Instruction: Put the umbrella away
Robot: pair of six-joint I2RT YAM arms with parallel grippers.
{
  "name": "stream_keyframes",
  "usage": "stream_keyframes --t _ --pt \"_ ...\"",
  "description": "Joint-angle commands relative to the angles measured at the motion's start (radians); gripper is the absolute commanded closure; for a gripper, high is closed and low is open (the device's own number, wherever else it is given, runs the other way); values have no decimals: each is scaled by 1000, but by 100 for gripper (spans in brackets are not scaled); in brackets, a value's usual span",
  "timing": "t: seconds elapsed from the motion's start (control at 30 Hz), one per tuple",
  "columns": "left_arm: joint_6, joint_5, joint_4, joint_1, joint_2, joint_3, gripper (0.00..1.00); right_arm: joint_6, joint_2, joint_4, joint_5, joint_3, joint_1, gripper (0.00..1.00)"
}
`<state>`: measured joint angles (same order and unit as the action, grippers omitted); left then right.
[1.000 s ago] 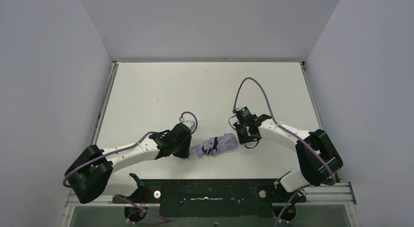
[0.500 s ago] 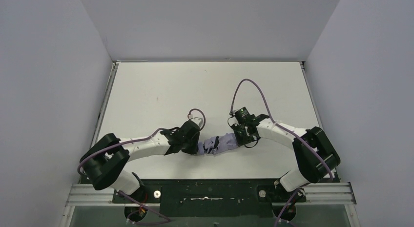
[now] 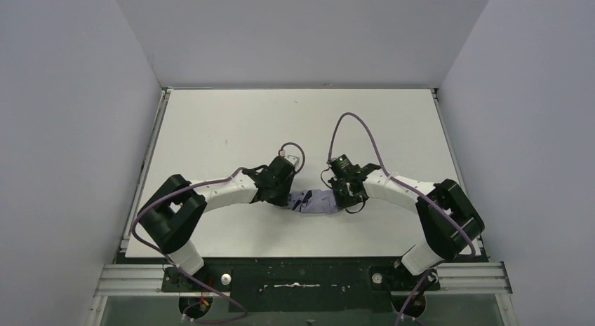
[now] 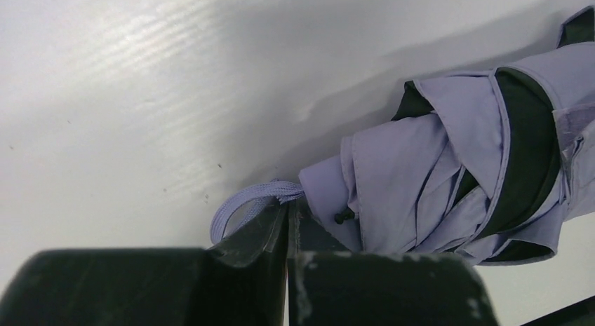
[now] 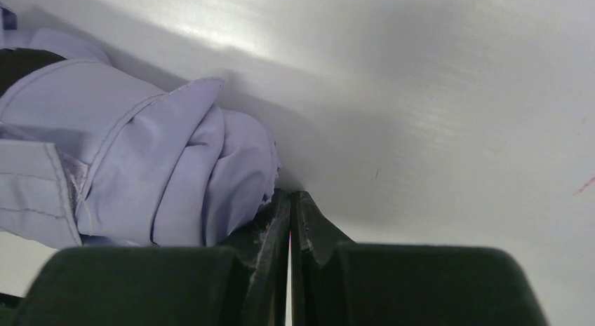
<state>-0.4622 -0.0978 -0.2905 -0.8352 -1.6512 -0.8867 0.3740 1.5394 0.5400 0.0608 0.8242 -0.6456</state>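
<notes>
Umbrella (image 3: 317,200) lies between both tips. Left gripper (image 4: 288,210): fingers pressed together, at its loop (image 4: 245,203). Right gripper (image 5: 290,200): same, touching the fabric end.

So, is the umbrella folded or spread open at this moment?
Folded. The umbrella lies on the table as a short bundle, lavender fabric bunched in pleats over dark cloth; no canopy is spread.
</notes>
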Motion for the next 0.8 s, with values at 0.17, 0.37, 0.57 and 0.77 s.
stream_keyframes --t 0.17,0.37,0.57,0.77 --pt "125 161 -34 213 14 -121 98 -23 8 -136 -13 157 73 83" --pt "170 74 -166 285 231 -102 66 -76 -154 -12 -178 147 115 60" --pt "152 -109 -255 294 626 -7 33 -159 -420 57 -182 132 125 48" --pt "132 -169 -417 299 934 35 26 -132 -668 124 -242 138 126 36"
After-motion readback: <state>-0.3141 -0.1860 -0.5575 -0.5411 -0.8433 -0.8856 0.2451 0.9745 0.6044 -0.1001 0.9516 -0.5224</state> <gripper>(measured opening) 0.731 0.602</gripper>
